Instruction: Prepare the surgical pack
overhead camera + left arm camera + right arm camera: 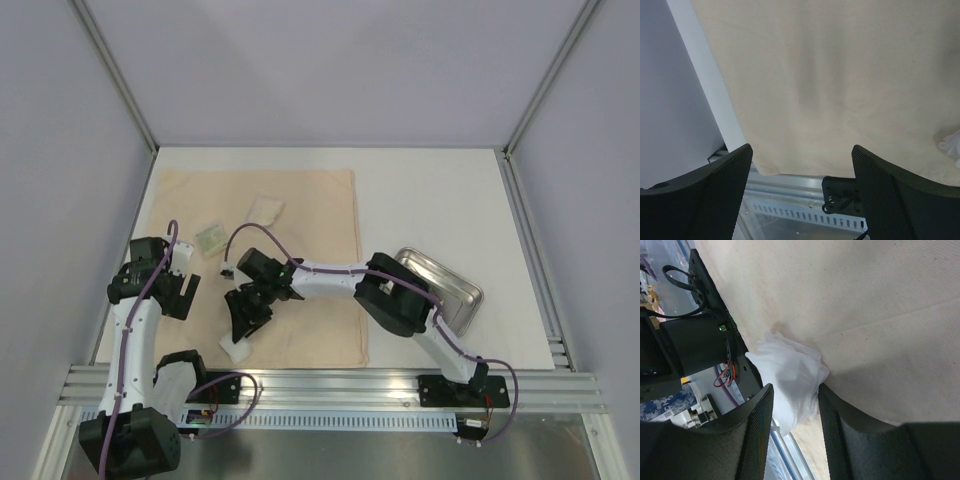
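Looking down on a white table [430,200], boxed by pale lilac-grey walls [320,70] set in aluminium posts [115,70], with a slotted metal rail [350,390] along the near edge. Finding the beige cloth [300,200] spread flat over the left half, faintly creased, with a gauze square [266,209] and a small greenish packet [210,238] on its far part. Noting the steel tray [455,285] on bare tabletop to the right, partly hidden by the right arm. Seeing the left gripper [801,149] spread wide above the cloth's near left corner, holding nothing. Seeing the right gripper [795,388] low at the cloth's near edge, jaws partly apart around a crumpled gauze wad [785,370], apparently loose rather than pinched.
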Tool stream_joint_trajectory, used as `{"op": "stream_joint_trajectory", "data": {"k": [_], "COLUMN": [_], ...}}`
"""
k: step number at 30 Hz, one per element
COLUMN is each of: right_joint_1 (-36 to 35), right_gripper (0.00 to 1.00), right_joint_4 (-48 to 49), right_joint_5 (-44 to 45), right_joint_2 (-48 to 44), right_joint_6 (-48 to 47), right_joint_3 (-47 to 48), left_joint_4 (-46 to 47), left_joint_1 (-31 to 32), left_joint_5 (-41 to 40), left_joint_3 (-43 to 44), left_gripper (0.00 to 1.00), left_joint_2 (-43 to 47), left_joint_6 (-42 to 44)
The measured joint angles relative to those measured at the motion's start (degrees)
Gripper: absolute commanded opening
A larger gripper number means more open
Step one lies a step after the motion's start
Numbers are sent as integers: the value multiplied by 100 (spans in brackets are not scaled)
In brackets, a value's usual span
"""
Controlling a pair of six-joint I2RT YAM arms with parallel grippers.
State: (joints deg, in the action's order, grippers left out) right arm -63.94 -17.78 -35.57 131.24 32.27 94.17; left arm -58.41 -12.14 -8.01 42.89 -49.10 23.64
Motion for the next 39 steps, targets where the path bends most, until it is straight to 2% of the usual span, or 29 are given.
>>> {"op": "stream_joint_trajectory", "data": {"k": [7, 9, 10, 11, 14, 17, 24, 29, 33, 39], "right_joint_1": [0, -2, -4, -7, -11, -11, 7, 210, 986, 3147], "right_gripper": [46, 42, 38, 28, 10, 1, 1, 1, 1, 0], "right_joint_4": [107, 83, 79, 74, 96, 94, -236, -905, -1451, -2717], "right_joint_5": [-212, -192, -177, -160, -160, -177, -179, -203, -216, 251], "right_joint_2": [125, 157, 175, 197, 317, 341, 238, -595, -1991, -3720], "right_joint_6": [188, 210, 219, 223, 243, 245, -92, -726, -1572, -2964], "right_joint_3": [85, 136, 157, 177, 238, 249, 334, 332, 125, -490], "left_joint_4": [2, 2, 2, 2, 2, 4, 7, -4, -28, 35], "left_joint_1": [0, 0, 0, 0, 0, 0, 0, 0, -2, -2], "left_joint_5": [0, 0, 0, 0, 0, 0, -2, 0, 55, 260], "left_joint_3": [0, 0, 0, 0, 0, 0, 0, 31, 402, 1416], "left_gripper": [90, 90, 90, 90, 90, 90, 90, 90, 90, 89], "left_joint_2": [2, 2, 0, 0, 2, 2, -13, -188, -516, -1246], "left_joint_6": [-11, -13, -13, -13, -13, -13, -13, -15, -28, -83]}}
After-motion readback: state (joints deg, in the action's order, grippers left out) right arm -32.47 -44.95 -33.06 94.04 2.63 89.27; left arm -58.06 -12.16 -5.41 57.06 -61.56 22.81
